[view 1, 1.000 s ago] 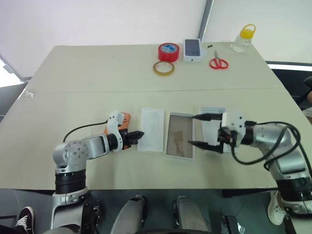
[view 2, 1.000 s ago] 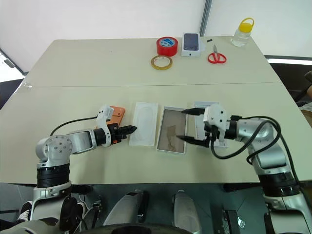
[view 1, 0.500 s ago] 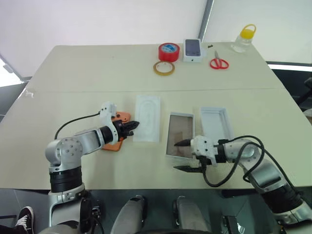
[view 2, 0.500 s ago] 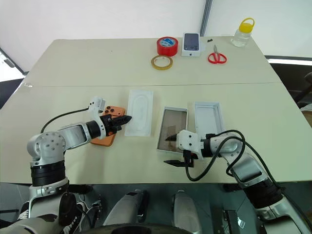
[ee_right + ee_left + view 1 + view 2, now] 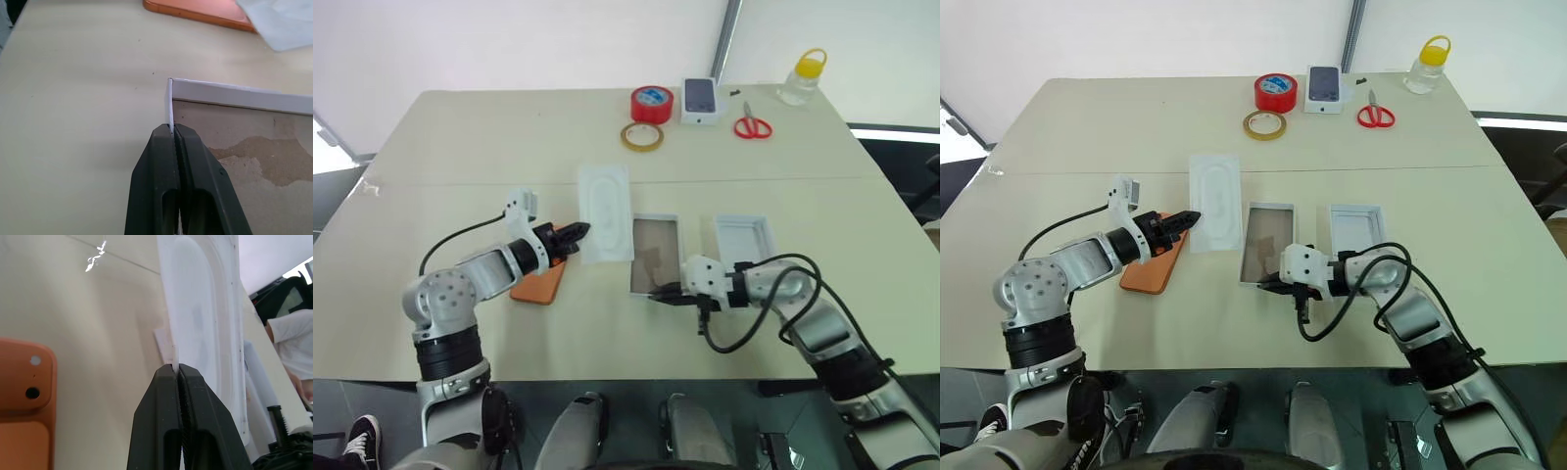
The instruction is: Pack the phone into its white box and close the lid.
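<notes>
Both tools are closed on thin white edges, with the phone lying loose on the table.

On the left, the phone (image 5: 540, 282) is laid flat, back up, beneath the left arm, touched by neither tool. The left tool (image 5: 579, 233) is pinched shut on the left edge of the flat white card (image 5: 606, 225) with the oval recess, seen clamped between its fingers (image 5: 168, 396) in the left wrist view. Just right of the card, the white box (image 5: 654, 257) with the grey-brown floor is set on the table (image 5: 489, 147); its near rim is gripped by the right tool (image 5: 660, 295), fingers (image 5: 164, 161) shut tight on the thin wall. Just beside the box to the right, the lid (image 5: 744, 248) is lying open side up. At the far edge are placed a red tape roll (image 5: 652, 103), a tan tape ring (image 5: 642, 137), a small printed box (image 5: 701, 100), scissors (image 5: 753, 125) and a yellow-capped bottle (image 5: 803, 78).
</notes>
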Tool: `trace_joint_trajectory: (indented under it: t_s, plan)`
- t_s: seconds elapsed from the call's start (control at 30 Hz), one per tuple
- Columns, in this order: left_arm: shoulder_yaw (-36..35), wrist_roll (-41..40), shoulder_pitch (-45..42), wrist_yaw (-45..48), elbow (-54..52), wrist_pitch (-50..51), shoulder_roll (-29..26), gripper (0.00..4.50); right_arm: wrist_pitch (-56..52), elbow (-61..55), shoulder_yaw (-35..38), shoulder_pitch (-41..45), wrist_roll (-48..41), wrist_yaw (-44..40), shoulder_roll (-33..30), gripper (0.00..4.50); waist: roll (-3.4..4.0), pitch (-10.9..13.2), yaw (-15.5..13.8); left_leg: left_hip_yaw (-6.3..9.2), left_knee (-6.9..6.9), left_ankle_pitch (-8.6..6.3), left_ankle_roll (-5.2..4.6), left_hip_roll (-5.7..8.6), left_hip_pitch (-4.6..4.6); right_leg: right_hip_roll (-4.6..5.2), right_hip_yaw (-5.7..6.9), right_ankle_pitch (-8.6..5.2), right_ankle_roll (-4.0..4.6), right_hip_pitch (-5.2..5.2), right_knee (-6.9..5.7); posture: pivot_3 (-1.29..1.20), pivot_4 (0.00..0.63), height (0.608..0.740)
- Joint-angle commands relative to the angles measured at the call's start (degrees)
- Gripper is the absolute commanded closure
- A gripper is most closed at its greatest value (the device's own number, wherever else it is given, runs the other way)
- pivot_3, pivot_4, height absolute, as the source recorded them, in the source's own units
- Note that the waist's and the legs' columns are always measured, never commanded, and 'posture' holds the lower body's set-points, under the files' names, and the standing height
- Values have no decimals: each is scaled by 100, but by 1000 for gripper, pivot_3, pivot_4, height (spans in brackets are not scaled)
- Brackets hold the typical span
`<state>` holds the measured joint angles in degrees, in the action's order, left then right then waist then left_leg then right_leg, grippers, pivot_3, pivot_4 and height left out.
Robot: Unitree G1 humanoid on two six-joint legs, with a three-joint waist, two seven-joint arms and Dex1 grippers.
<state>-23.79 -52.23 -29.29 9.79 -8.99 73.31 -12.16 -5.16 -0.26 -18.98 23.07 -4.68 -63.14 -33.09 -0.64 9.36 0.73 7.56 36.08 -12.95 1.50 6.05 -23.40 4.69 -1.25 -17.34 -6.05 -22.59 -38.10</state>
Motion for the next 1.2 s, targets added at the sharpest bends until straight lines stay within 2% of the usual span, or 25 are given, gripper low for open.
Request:
trace_joint_trajectory:
  t_s: [0.03,0.23,0.27,0.3,0.37,0.43,0.57,0.63,0.83,1.03,1.13,1.2]
  plan:
    - [-13,-194,-82,-79,-126,35,35,4500,261,129,-70,234,124,142,250,4468,0,0,7,0,0,0,0,0,0,0,0,0,0,0,-1,0,150,740]
    - [53,-211,148,-210,-240,22,93,4500,-124,103,162,250,-176,193,452,4468,0,0,0,0,1,1,2,0,0,-1,-1,0,0,-1,-2,0,150,740]
    - [87,-163,252,-246,-271,11,95,4500,-132,-1,217,177,-222,191,410,3910,0,0,3,0,0,1,2,0,0,-1,-1,0,0,-1,-2,0,150,740]
    - [130,-138,343,-233,-307,-8,85,4500,-171,-134,306,107,-302,202,364,3651,0,0,-1,0,0,1,2,0,0,-1,-2,0,0,-1,-2,0,150,740]
    - [180,-132,416,-243,-342,-51,89,4500,-197,-345,499,18,-445,221,274,2735,0,0,-9,0,-1,1,2,0,0,-1,-2,0,0,-2,-2,0,150,740]
    - [209,-173,394,-258,-319,-93,132,4500,-291,-521,721,-43,-612,200,135,1696,-3,2,-13,0,1,1,2,0,-2,0,-2,0,0,-2,-2,0,150,740]
    - [556,-10,283,-133,-159,-292,198,4500,-586,-592,1446,-223,-1120,196,-212,1696,-3,2,-32,1,0,1,1,1,-1,0,-1,0,0,1,-1,0,150,740]
    - [669,20,166,-116,9,-395,305,4500,-433,-435,1669,-333,-1046,255,-418,1696,-4,2,-46,1,1,0,0,3,-2,2,0,0,0,3,3,0,150,740]
    - [965,282,-1,-32,509,-615,412,4500,-136,-179,1959,-319,-883,586,-481,1696,-6,3,27,-3,-5,0,-1,-2,1,-2,-2,0,0,-1,-3,0,150,740]
    - [1057,264,-37,38,606,-545,469,4500,-39,-254,1856,-387,-857,726,-425,1696,-7,3,-14,-2,-1,1,0,1,-1,0,-3,0,0,0,-2,0,150,740]
    - [1004,207,-41,22,630,-459,483,3593,13,-164,1867,-358,-822,758,-425,1642,-7,3,-16,-2,-1,1,1,1,-1,0,-3,0,0,0,-1,0,150,740]
    - [1021,236,-34,25,608,-438,461,2586,-26,-156,1867,-274,-889,788,-342,1642,-7,3,-10,-2,-1,1,1,1,-1,0,-2,0,0,0,-1,0,150,740]
